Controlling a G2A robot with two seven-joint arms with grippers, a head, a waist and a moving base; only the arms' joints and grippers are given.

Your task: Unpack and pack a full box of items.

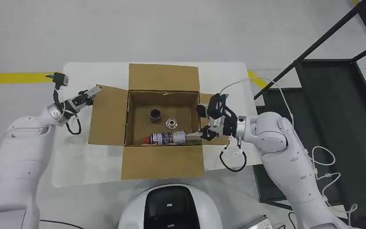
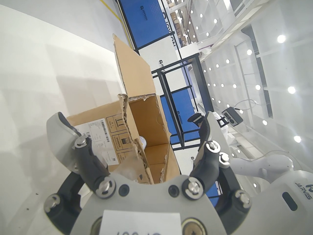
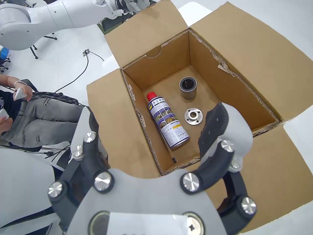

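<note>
Brown cardboard box (image 1: pixel 163 75) stands with its flaps folded out on the white surface (image 1: pixel 229 77). On its floor a red-capped spray can (image 1: pixel 168 138) lies on its side along the wall nearest the robot, with a dark linear bearing (image 1: pixel 155 114) standing on end and a small metal flange (image 1: pixel 171 122) near each other behind it. The right gripper (image 1: pixel 207 123) hovers at the box's right rim, jaws spread and empty, while the left gripper (image 1: pixel 91 94), likewise spread and empty, is at the left flap's outer edge.
</note>
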